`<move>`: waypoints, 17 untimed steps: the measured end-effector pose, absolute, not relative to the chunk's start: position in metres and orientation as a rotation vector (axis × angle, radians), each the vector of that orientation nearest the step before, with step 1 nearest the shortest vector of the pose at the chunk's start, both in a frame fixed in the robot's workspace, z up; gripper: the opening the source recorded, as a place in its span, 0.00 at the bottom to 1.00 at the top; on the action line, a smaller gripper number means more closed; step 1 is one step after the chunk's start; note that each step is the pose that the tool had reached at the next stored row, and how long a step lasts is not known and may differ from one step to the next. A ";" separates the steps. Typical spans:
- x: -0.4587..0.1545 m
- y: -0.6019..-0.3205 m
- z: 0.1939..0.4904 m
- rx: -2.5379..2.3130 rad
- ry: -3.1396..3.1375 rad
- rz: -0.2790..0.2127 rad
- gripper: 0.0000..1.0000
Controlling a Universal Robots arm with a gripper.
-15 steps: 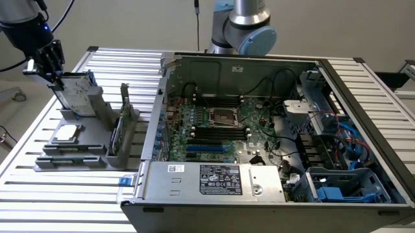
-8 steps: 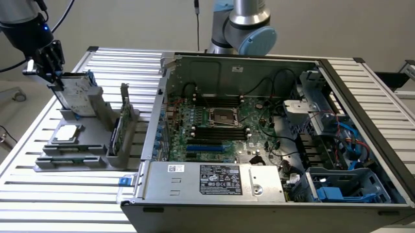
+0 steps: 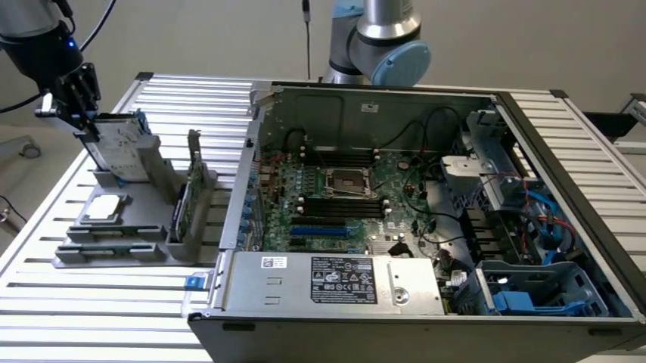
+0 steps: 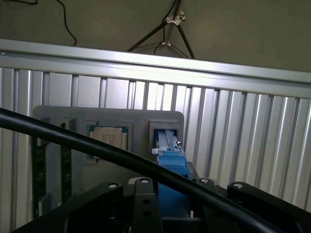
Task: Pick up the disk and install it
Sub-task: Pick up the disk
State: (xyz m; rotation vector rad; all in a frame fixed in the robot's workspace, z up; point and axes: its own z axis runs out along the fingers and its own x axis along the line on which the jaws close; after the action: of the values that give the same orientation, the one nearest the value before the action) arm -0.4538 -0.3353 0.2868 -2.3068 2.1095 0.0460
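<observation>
One gripper [image 3: 86, 125] — clamped on the disk's [image 3: 119, 147] top edge — disk hanging upright directly beneath, long axis near-vertical, in the grey holder [image 3: 151, 193].

My claw [image 3: 86, 121] is matt black, with small bright screw heads. The disk [image 3: 119, 140] has a dull silver metal face under a white printed label, and its carrier frame is smooth blue plastic. The holder [image 3: 141, 227] beneath it looks like matt grey plastic. The chip [image 3: 105, 209] lying there has a brushed silver metal lid. The counter [image 3: 60, 302] is ribbed bare metal with a soft satin sheen. The computer case [image 3: 313, 106] is plain grey sheet metal. Its power supply [image 3: 302, 299] is bare metal with a printed sticker. A smooth black cable [image 4: 73, 138] has a faint gloss.
</observation>
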 end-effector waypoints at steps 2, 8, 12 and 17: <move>-0.454 -0.335 0.287 -2.307 2.110 0.046 0.33; -0.454 -0.335 0.287 -2.307 2.109 0.046 0.33; -0.454 -0.335 0.287 -2.307 2.109 0.046 0.33; -0.453 -0.335 0.294 -2.308 2.111 0.046 0.33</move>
State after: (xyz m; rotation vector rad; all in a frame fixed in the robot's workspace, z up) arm -0.4534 -0.3353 0.2936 -2.3078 2.1105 0.0460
